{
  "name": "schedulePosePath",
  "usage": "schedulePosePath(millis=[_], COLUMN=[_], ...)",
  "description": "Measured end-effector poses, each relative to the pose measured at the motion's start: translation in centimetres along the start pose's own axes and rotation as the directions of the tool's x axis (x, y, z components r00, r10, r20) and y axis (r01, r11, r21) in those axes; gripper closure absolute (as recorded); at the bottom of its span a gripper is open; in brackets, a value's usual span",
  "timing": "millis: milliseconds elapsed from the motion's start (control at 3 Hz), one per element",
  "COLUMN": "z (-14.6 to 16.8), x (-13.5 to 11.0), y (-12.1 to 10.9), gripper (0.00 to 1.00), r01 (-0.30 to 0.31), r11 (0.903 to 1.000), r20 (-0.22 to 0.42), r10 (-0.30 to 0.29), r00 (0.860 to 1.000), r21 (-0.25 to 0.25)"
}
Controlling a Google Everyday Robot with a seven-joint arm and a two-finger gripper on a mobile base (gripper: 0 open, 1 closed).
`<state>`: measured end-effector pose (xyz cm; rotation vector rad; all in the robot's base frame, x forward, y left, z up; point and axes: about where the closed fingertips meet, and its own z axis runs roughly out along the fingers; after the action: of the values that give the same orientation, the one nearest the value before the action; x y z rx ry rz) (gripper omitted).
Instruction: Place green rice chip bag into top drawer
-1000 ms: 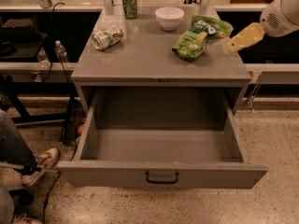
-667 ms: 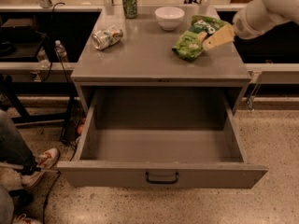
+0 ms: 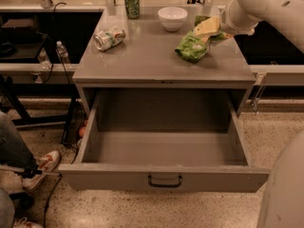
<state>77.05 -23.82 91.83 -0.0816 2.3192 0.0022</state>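
Observation:
The green rice chip bag (image 3: 191,47) lies crumpled on the right side of the grey cabinet top (image 3: 142,56). My gripper (image 3: 207,27) reaches in from the right on the white arm (image 3: 256,6) and sits over the bag's upper end, at or just above it. The top drawer (image 3: 164,176) is pulled fully open below the cabinet top. Its inside is bare grey metal, and its black handle (image 3: 165,181) faces the front.
A white bowl (image 3: 172,18) stands just left of the bag's far end. A green soda can (image 3: 132,3) stands upright at the back, and another can (image 3: 109,38) lies on its side at the left. A person's shoe (image 3: 45,163) is on the floor to the left. Part of my arm is at the lower right.
My arm has swung left from beyond the cabinet's right edge, and the gripper now sits over the bag's upper end. The bag, the cans, the bowl and the drawer have not moved.

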Motion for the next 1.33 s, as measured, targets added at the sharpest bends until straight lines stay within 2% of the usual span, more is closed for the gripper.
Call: schedulePosePath(millis=[333,667,1000,1333], z=[0.1,1.5,2.7,3.6], x=[0.3,-0.2,-1.2,-2.4], y=[0.0,0.8,1.6,2.1], gripper=[0.0,0.0,0.0,0.0], r01=[-0.013,0.008,-0.118,-0.282], r11=[0.9999,0.9969,0.9859,0.953], r20=[-0.006,-0.024,0.001,0.038], r10=[0.013,-0.006,0.119,0.279], r00=[1.0,1.0,0.993,0.96], r21=[0.006,0.078,0.119,0.112])
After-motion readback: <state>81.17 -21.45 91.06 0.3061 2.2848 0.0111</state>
